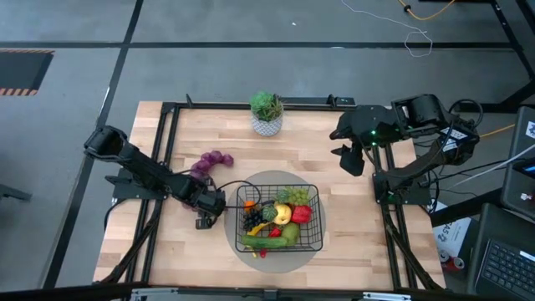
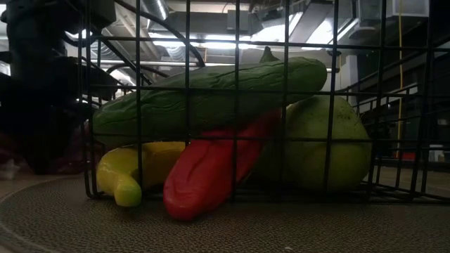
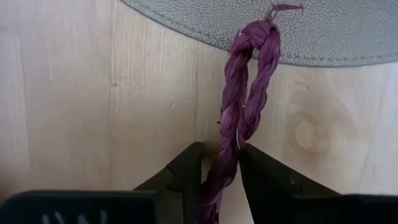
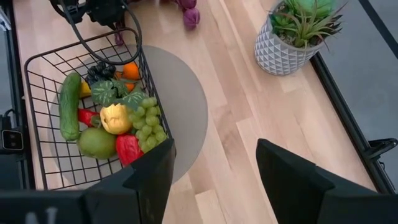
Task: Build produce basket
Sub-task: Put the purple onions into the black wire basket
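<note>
We see the basket [image 1: 278,218] sitting on a round grey mat [image 1: 276,259] near the middle of the wooden table [image 1: 351,226], toward its near edge. It already holds most of the produce. From the low view, a green cucumber [image 2: 211,102] lies across the top, a red pepper [image 2: 211,172] slants beneath it, a yellow banana [image 2: 130,176] rests low on the left and a green pear [image 2: 327,144] sits on the right, all behind the wire grid. From above we also make out green grapes [image 4: 148,124], an orange [image 4: 130,71] and dark grapes [image 4: 99,73] among the pile.

The left gripper [image 1: 206,205] is down at the table just left of the basket, at the edge of the mat. Its two dark fingers [image 3: 186,180] are part open around a twisted purple stem [image 3: 239,112], which runs from between them out toward the mat. The stem belongs to a string of purple onions. The string of onions [image 1: 211,160] lies on the bare wood to the far left of the basket, apart from it and close behind the left arm.

The right gripper [image 1: 353,159] hangs above the table well to the right of the basket, its fingers [image 4: 155,174] spread wide with nothing between them.

A potted plant [image 1: 267,113] in a white patterned pot stands at the far edge of the table.
</note>
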